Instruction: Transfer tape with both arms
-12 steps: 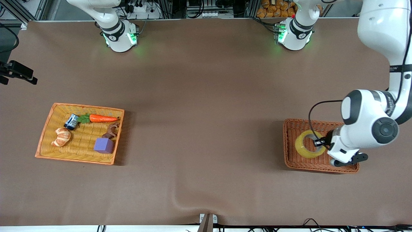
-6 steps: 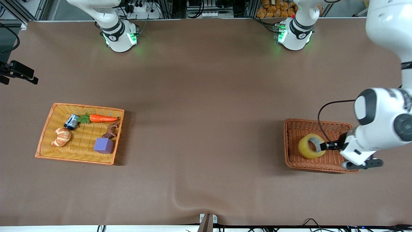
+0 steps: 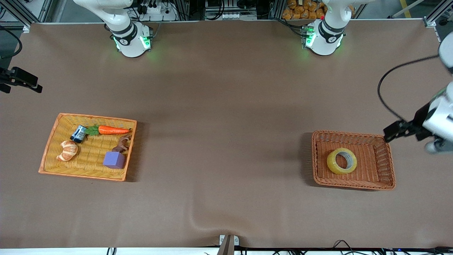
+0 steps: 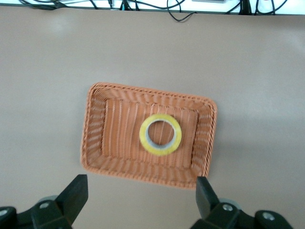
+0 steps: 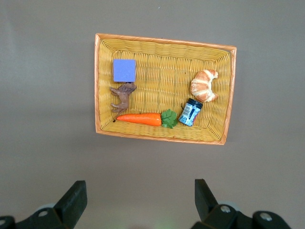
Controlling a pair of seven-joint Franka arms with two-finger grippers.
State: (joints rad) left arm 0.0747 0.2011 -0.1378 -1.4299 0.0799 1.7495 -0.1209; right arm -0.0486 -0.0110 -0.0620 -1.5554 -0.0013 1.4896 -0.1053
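Observation:
The yellow tape [image 3: 341, 161] lies flat in a brown wicker basket [image 3: 348, 134] toward the left arm's end of the table. My left gripper [image 3: 389, 136] is open and empty, up in the air over the table beside the basket's corner. In the left wrist view the tape [image 4: 160, 134] and its basket [image 4: 143, 90] show well below my open left gripper [image 4: 141, 195]. My right gripper [image 5: 139, 198] is open and empty, high over the table beside the yellow basket [image 5: 162, 39]. It is at the left edge of the front view.
The yellow wicker basket [image 3: 95, 116] toward the right arm's end holds a carrot [image 3: 112, 130], a croissant [image 3: 67, 150], a purple cube [image 3: 114, 159], a small blue jar [image 3: 78, 134] and a brown toy animal [image 3: 122, 143]. A wrinkle [image 3: 198, 221] runs in the table cover near the front edge.
My left gripper held the tape tilted up in the brown basket, then let go. The tape now lies flat, and the left arm has risen away toward the table's end.

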